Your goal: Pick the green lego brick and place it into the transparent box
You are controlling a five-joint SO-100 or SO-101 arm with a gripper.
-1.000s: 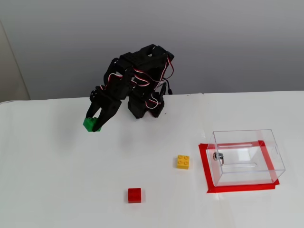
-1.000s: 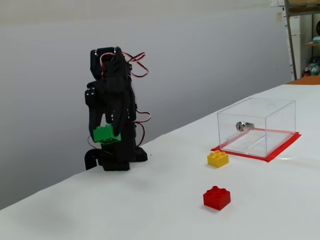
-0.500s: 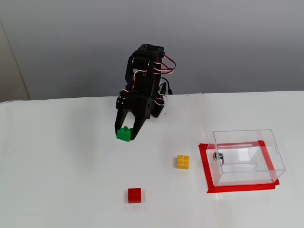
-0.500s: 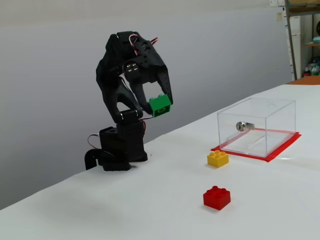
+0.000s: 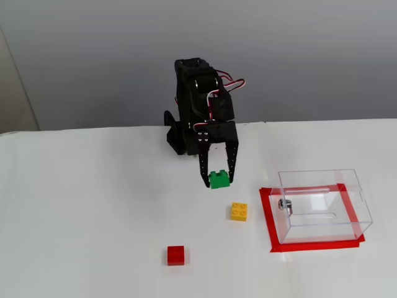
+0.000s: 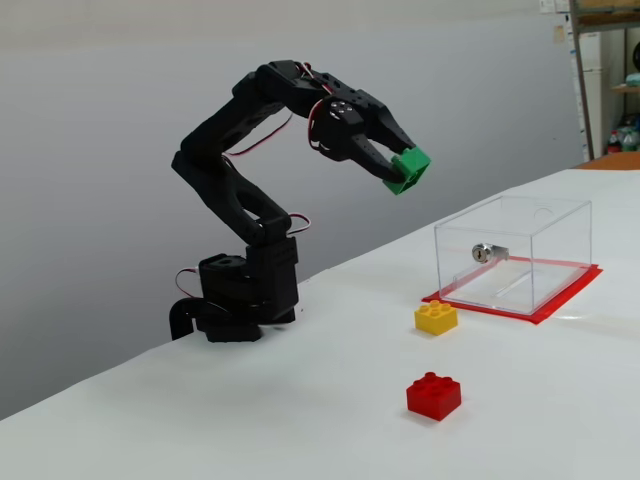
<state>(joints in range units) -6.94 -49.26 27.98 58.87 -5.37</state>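
Note:
My black gripper (image 5: 218,180) is shut on the green lego brick (image 5: 219,180) and holds it in the air above the white table; in the other fixed view the gripper (image 6: 402,170) carries the brick (image 6: 410,170) well above table height. The transparent box (image 5: 322,205) stands to the right on a red tape outline, with a small metal fitting on its left wall. In the other fixed view the box (image 6: 515,255) sits to the right of and below the held brick. The box looks empty.
A yellow brick (image 5: 239,211) lies on the table between the gripper and the box; it also shows in the other fixed view (image 6: 437,317). A red brick (image 5: 175,255) lies nearer the front (image 6: 433,395). The arm's base (image 6: 240,300) stands at the table's back edge.

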